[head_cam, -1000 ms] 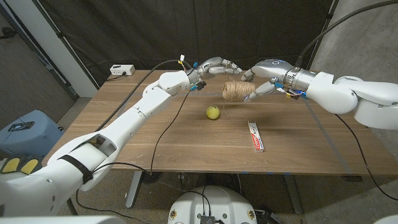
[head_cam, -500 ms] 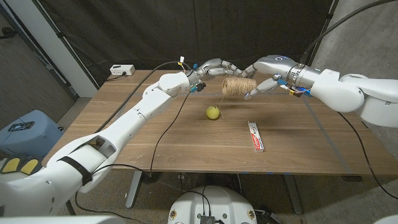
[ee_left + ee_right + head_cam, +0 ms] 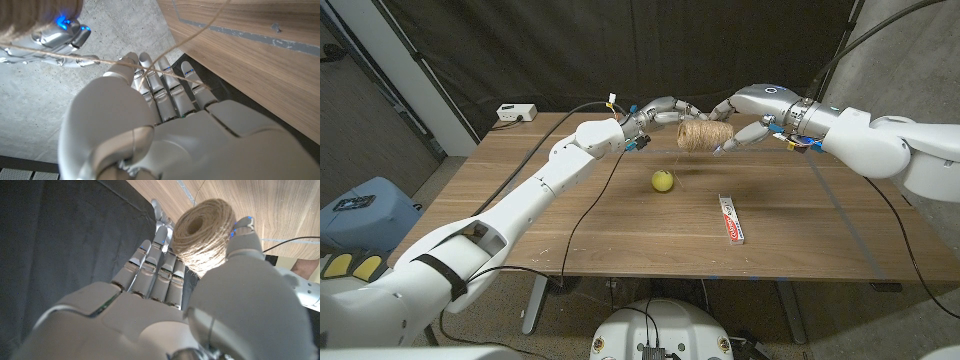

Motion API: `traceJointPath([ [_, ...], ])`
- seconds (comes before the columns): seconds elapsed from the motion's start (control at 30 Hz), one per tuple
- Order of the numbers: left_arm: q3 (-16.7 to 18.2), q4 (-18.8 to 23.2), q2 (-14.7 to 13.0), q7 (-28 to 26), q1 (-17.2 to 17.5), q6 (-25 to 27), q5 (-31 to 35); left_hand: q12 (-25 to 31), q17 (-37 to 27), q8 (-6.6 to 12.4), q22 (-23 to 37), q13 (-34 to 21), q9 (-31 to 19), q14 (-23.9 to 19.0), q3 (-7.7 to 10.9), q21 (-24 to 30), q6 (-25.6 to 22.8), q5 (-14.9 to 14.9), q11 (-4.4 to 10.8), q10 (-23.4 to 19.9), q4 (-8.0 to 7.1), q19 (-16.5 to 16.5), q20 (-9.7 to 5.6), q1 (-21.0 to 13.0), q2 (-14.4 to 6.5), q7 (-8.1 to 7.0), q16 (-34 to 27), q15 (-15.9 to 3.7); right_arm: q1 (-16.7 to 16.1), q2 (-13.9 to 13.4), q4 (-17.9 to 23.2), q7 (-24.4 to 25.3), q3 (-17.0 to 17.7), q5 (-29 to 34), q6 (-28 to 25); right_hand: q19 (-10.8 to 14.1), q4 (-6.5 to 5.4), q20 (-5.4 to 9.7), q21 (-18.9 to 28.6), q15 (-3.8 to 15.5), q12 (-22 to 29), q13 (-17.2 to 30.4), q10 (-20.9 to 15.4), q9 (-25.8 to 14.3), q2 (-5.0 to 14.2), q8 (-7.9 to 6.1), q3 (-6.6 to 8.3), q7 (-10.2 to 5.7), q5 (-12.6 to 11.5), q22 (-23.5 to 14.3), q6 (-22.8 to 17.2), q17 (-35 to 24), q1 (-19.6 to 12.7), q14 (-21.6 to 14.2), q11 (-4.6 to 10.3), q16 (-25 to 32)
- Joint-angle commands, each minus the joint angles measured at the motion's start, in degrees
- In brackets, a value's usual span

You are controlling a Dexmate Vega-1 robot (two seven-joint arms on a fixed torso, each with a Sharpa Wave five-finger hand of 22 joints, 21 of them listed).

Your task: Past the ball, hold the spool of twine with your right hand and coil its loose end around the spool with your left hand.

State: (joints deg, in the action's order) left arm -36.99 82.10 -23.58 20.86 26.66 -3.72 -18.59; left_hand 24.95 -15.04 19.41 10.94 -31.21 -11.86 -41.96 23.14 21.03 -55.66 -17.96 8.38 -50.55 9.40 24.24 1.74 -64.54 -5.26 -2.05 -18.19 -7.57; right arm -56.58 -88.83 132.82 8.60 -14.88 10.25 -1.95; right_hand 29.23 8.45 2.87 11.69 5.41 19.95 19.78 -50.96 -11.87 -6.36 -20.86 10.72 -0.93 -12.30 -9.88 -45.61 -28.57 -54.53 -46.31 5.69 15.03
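Above the far part of the table (image 3: 570,230), my right hand (image 3: 752,108) grips the spool of twine (image 3: 704,135) in the air. In the right wrist view the spool (image 3: 205,227) sits between the thumb and fingers of my right hand (image 3: 165,310), its end facing the camera. My left hand (image 3: 660,108) is just beside the spool's other end. A loose strand (image 3: 75,56) runs across the fingers of my left hand (image 3: 150,125), pinched near the thumb tip. A loop of twine hangs under the spool. The yellow-green ball (image 3: 663,181) lies on the table nearer to me.
A red-and-white toothpaste box (image 3: 731,218) lies at the ball's right, nearer the front edge. A white power box (image 3: 516,112) with a cable sits at the far left corner. A black curtain hangs behind the table.
My right hand has lifted the spool a little higher and farther back. My left hand has stayed close beside it, barely moving.
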Motion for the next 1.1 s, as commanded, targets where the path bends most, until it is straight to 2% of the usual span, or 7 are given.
traceJointPath([
  [0.03,0.19,0.06,0.08,-0.22,0.55,0.15,-0.44,-0.04,-0.37,-0.20,0.12,-0.33,-0.32,0.31,-0.12,0.25,0.30,-0.14,0.11,0.27,-0.08,-0.13,0.20,-0.28,-0.49,-0.10,0.28,0.06,3.39,0.90,0.19,0.66,-2.74,0.98,-0.51,0.39,0.01,2.49,-0.14,8.02,0.35,0.29,-5.69,-0.67,9.98,-1.14,-0.15,-9.69,-0.25,-0.18,-11.01,-0.19,-9.89,-0.36,4.96,0.00],
  [0.53,0.19,-0.50,0.33,-0.23,0.76,0.33,-0.50,-0.24,-0.32,-0.35,0.12,-0.34,-0.34,0.24,-0.12,0.22,0.44,-0.16,-0.07,0.20,-0.12,-0.26,0.26,-0.24,-0.49,0.04,0.44,0.16,6.94,1.20,0.28,1.38,-5.23,1.86,-1.38,0.43,0.01,2.54,-0.15,8.04,0.29,0.37,-5.69,-0.67,10.02,-1.11,-0.20,-9.60,-0.27,-0.19,-10.99,-0.28,-9.99,-0.43,5.03,-0.22],
  [1.1,0.26,-0.94,0.72,-0.40,1.21,0.71,-0.70,-0.38,-0.36,-0.47,0.12,-0.50,-0.35,0.34,-0.19,0.26,0.49,-0.16,0.02,0.26,-0.13,-0.26,0.25,-0.24,-0.49,-0.02,0.58,0.24,9.97,3.60,-1.13,-0.20,-6.84,3.07,-1.24,0.48,0.00,2.56,-0.15,8.05,0.21,0.37,-5.75,-0.67,10.07,-1.11,-0.25,-9.61,-0.30,-0.19,-11.04,-0.40,-10.07,-0.60,5.04,-0.36],
])
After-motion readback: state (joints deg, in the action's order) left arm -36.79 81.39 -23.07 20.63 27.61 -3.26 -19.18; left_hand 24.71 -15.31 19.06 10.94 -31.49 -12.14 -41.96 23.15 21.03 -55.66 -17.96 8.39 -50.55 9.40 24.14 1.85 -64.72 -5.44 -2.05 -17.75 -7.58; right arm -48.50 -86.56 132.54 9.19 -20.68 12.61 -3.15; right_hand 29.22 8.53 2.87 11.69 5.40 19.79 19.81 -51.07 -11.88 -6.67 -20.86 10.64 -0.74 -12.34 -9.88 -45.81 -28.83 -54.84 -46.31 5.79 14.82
